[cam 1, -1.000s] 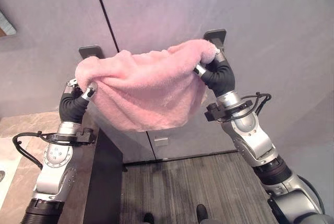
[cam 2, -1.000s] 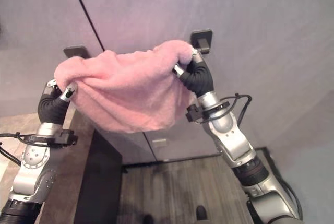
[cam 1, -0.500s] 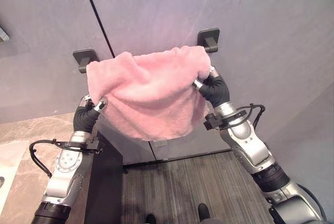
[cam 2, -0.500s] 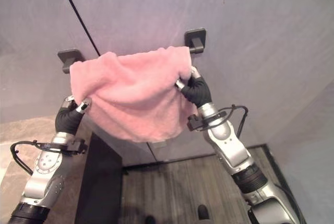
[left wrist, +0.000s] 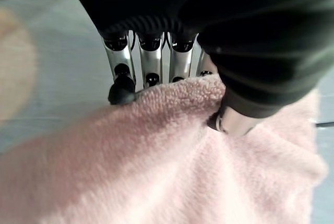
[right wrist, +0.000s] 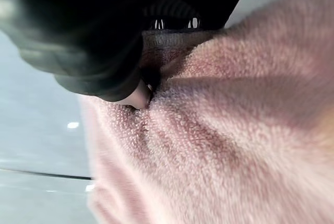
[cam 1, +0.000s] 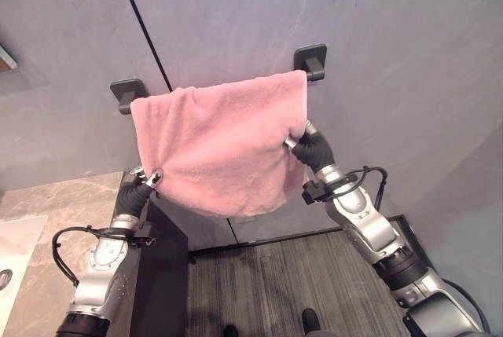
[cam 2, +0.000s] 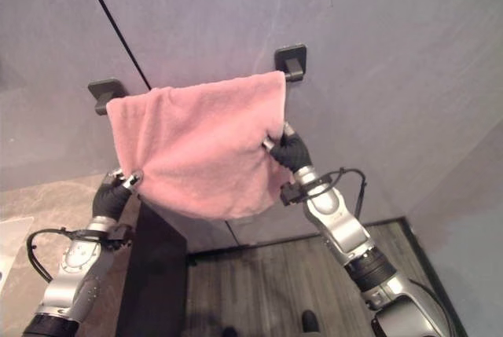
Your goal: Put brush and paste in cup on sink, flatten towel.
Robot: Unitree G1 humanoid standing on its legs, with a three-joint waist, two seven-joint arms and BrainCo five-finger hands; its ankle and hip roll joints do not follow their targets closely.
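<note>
Pink towel [cam 1: 220, 144] (draped on rail), left hand [cam 1: 144, 185], right hand [cam 1: 302, 142] pinching edges

Head views: even, soft, diffuse light; wall [cam 1: 377, 31] evenly lit grey, no glare. Towel [cam 1: 216, 144] casts a faint soft shadow on the wall beneath it. Floor [cam 1: 275, 282] dimmer. Straight wall seam bows slightly toward the edges.
Wrist views: very close; dark hand covers out of focus, towel pile blurred nearest the lens, small specular spots on the wall behind.
</note>
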